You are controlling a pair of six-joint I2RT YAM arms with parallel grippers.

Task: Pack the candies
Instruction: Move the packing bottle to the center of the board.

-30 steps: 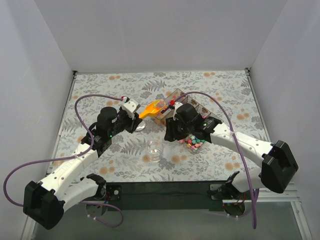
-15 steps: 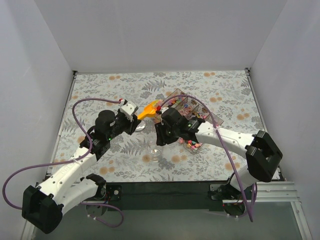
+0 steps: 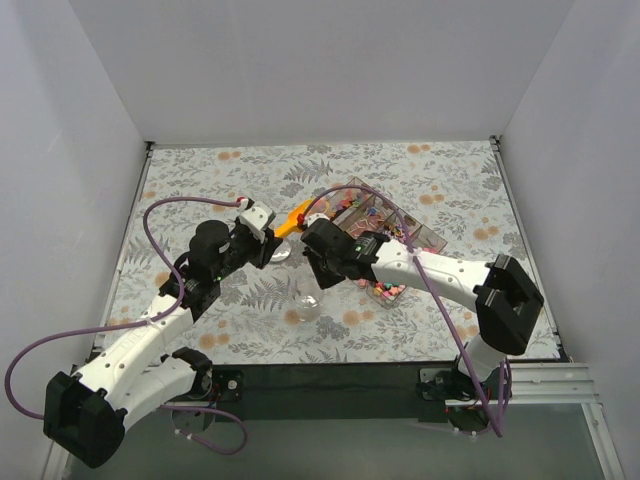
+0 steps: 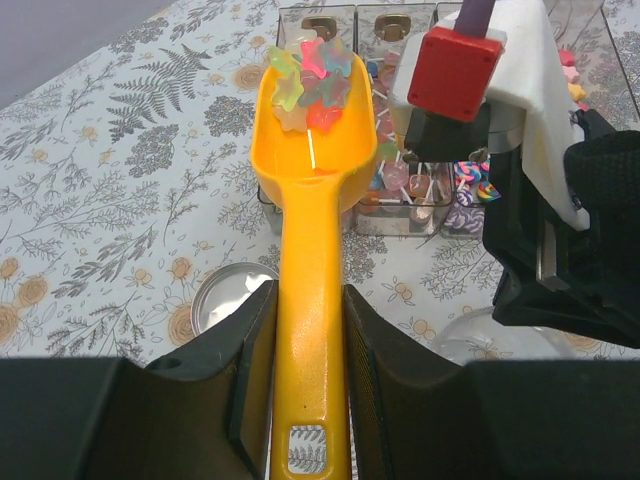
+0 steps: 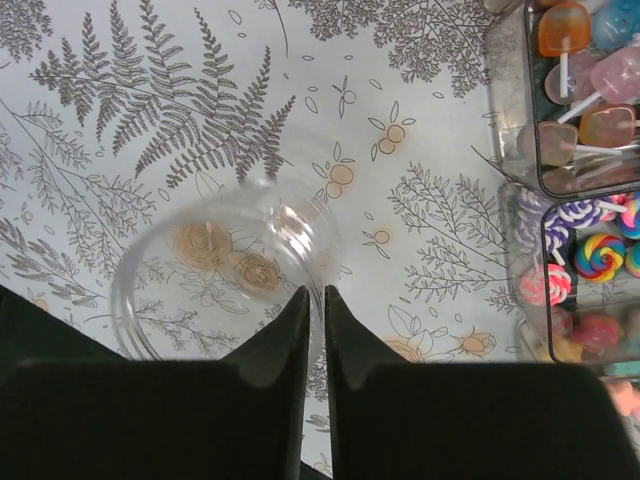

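Left of the clear round glass jar (image 5: 215, 265) and a little beyond it, my left gripper (image 4: 308, 298) pinches the handle of the orange plastic scoop (image 4: 312, 190). The scoop carries a small heap of pastel candies (image 4: 312, 80). I see no candy inside the jar. At its rim the fingers of my right gripper (image 5: 313, 300) are pressed nearly together, and I judge they pinch the glass wall. Right of the jar, the clear compartment box (image 3: 428, 234) holds many more. So the packing is only begun, and the pour is not yet done.

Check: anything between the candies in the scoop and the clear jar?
Yes. The right gripper, pinching the rim of the clear jar, sits between it and the candies in the orange scoop. The jar's mouth looks uncovered.
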